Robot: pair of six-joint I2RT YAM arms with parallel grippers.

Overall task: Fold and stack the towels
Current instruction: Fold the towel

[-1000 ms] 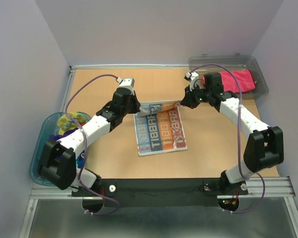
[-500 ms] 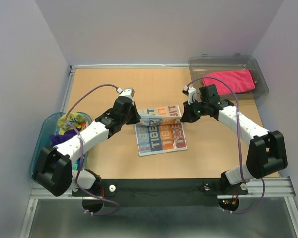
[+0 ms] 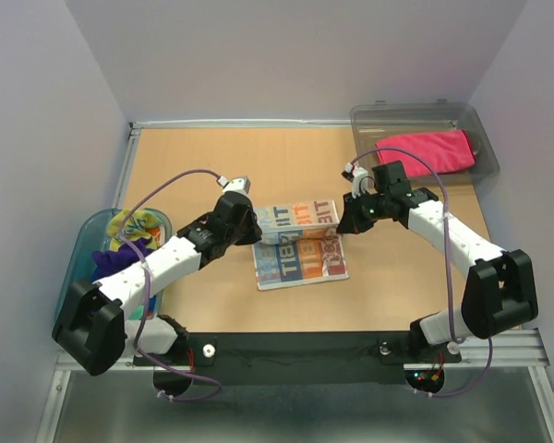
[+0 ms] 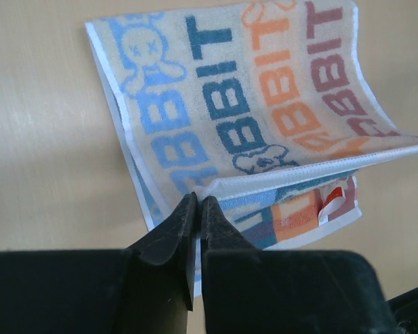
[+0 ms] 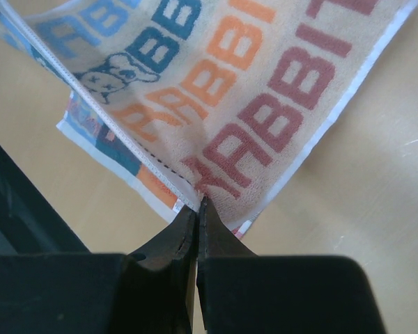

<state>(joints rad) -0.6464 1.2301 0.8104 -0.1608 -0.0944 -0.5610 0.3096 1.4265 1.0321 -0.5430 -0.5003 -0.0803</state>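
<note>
A blue, orange and pink striped towel [image 3: 300,247] with big letters lies mid-table, its far edge lifted and folded toward the near edge. My left gripper [image 3: 256,226] [image 4: 198,202] is shut on the towel's far left corner [image 4: 216,186]. My right gripper [image 3: 340,221] [image 5: 197,206] is shut on the far right corner [image 5: 216,188]. Between them the raised part of the striped towel [image 4: 251,118] [image 5: 216,83] hangs over the flat part. A magenta pink towel [image 3: 425,150] lies folded in the bin. Yellow and purple towels [image 3: 129,235] are bunched in the tub.
A clear grey plastic bin [image 3: 480,138] stands at the far right corner of the table. A blue-rimmed oval tub [image 3: 74,277] sits off the left edge. A metal rail [image 3: 258,122] borders the far side, and white walls close in on three sides.
Both grippers have carried the towel's far edge toward the near side, so more of the towel now lies doubled over itself. The pink towel and the tub have not moved.
</note>
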